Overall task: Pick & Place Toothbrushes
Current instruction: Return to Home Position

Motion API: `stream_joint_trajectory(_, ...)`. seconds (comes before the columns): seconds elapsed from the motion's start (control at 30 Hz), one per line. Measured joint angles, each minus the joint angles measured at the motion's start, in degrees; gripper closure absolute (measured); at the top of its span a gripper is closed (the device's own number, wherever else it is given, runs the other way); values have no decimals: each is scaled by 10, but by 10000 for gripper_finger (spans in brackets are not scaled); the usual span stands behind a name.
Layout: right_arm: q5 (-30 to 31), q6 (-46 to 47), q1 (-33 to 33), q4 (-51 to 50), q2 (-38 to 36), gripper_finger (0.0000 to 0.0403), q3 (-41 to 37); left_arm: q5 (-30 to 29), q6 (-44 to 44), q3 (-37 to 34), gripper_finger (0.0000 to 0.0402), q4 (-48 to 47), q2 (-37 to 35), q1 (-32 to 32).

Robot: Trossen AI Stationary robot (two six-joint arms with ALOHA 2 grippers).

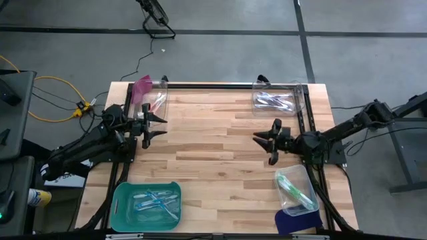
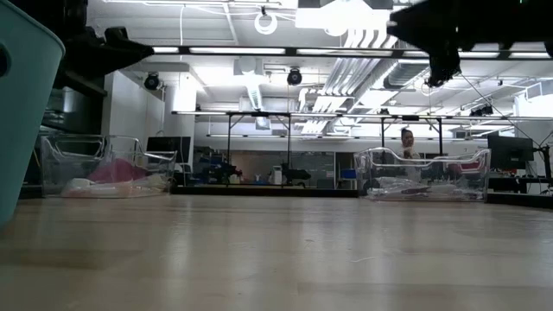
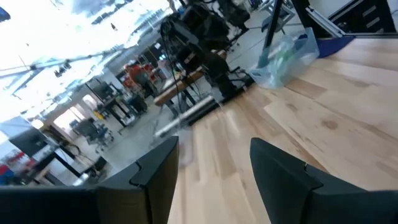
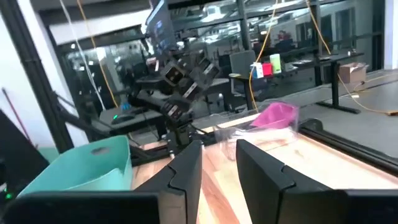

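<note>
Both claws are spread and pinch nothing. The left claw (image 1: pixel 159 126) hovers over the bench (image 1: pixel 213 157) just beyond the teal bin (image 1: pixel 120 200); the right claw (image 1: pixel 265 141) hangs well across from that bin. Each arm is folded low, forearm near level, claw pointing inward. No brush lies loose. The blue toothbrushes (image 1: pixel 157 200) are inside the teal bin, and the green toothbrushes (image 1: pixel 297 191) are in the pale bin (image 1: pixel 283 175) along the same edge. The pink toothbrushes (image 1: pixel 157 103) lie in the clear bin (image 1: pixel 162 85) straight beyond, the purple toothbrushes (image 1: pixel 273 101) in the second clear bin (image 1: pixel 299 93) diagonally opposite. They look light, stiff and slick, so a pinch across mid-handle seems best.
</note>
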Motion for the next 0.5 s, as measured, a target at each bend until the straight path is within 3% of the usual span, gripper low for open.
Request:
stream_joint_trajectory(0.37,-175,47,-141,38,-2,310,-52,-1,-30,-56,208,1,-44,0)
stream_joint_trajectory(0.5,-191,46,-168,40,-12,310,-66,-1,-34,-65,208,-6,-77,0)
